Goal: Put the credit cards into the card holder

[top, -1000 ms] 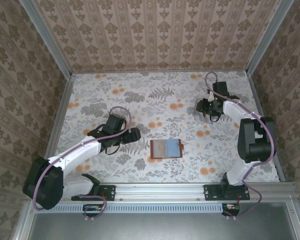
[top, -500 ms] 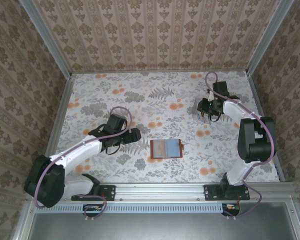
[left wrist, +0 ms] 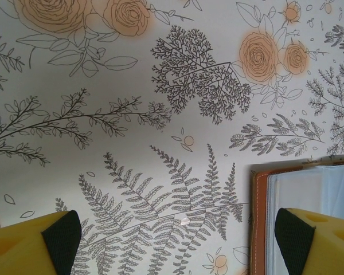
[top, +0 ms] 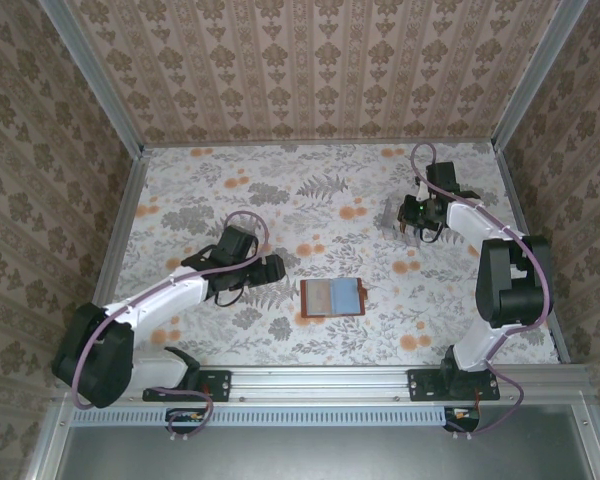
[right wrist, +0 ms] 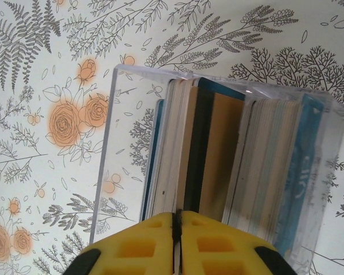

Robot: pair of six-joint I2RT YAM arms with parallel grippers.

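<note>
Pick-up step: the right end effector [right wrist: 176,217] is pressed together, seemingly pinching one card [right wrist: 175,160] standing in the tray [right wrist: 123,154] beneath it. The left end effector [left wrist: 178,235] gapes, with the holder [left wrist: 258,229] beside its right finger. Next, I judge, comes a straight lift.

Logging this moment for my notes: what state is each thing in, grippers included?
card holder: lying open and flat
credit cards: standing on edge inside the clear tray
left gripper: open, at the card holder's edge
right gripper: shut at the cards' top edges; grip unclear
</note>
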